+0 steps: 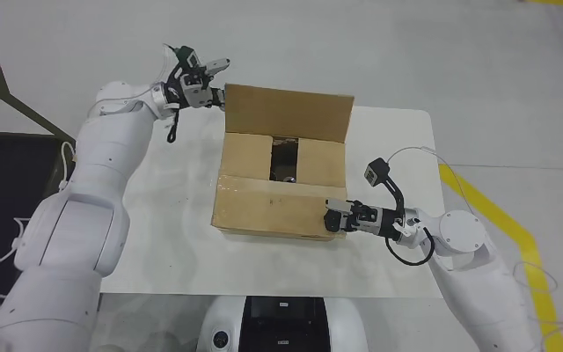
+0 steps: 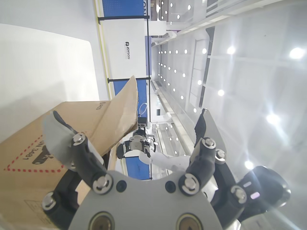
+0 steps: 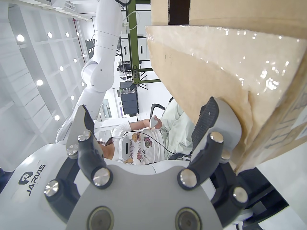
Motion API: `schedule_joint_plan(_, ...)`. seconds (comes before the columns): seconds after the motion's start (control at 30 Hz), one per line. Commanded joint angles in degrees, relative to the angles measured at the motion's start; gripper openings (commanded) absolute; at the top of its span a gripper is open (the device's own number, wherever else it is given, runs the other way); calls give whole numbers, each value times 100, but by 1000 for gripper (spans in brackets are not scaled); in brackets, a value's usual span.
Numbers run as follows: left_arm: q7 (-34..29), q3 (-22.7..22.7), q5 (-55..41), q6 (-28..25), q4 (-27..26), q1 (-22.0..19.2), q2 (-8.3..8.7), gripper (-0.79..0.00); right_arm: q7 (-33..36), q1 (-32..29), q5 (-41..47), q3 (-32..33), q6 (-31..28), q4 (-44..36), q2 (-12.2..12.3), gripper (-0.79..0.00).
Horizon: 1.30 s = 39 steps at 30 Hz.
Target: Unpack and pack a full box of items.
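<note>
A brown cardboard box (image 1: 273,207) stands in the middle of the white table (image 1: 167,220). Its back flap (image 1: 290,110) stands upright, and the two side flaps lie folded in with a dark gap (image 1: 283,158) between them. The taped front flap (image 3: 215,56) lies folded in over the side flaps. My left gripper (image 1: 220,82) is open at the box's far left corner, with one finger (image 2: 57,130) against the box wall (image 2: 31,159) below the raised flap (image 2: 124,113). My right gripper (image 1: 328,220) is open at the near right corner, where one finger (image 3: 206,118) touches the taped flap.
The table is bare to the left of the box and along its near edge (image 1: 176,286). A yellow floor line (image 1: 493,211) runs past the table's right side. Something small and shiny inside the box shows in the dark gap.
</note>
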Motion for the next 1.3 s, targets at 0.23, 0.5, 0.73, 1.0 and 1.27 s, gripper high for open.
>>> schedule_joint_plan(0.23, -498, -174, -491, 532, -721, 258, 164, 0, 0, 0, 0, 0, 0, 0, 0, 0)
schedule_joint_plan(0.5, -498, -33, -1003, 1114, -1963, 760, 516, 0, 0, 0, 0, 0, 0, 0, 0, 0)
schedule_joint_plan(0.73, -498, 169, -1337, 1462, -2852, 1257, 923, 0, 0, 0, 0, 0, 0, 0, 0, 0)
schedule_joint_plan(1.0, -498, 373, -1533, 1327, -3198, 1565, 1317, 0, 0, 0, 0, 0, 0, 0, 0, 0)
schedule_joint_plan(1.27, -498, 571, -1489, 1074, -3163, 1685, 1573, 0, -144, 172, 177, -62, -7, -80, -10, 0)
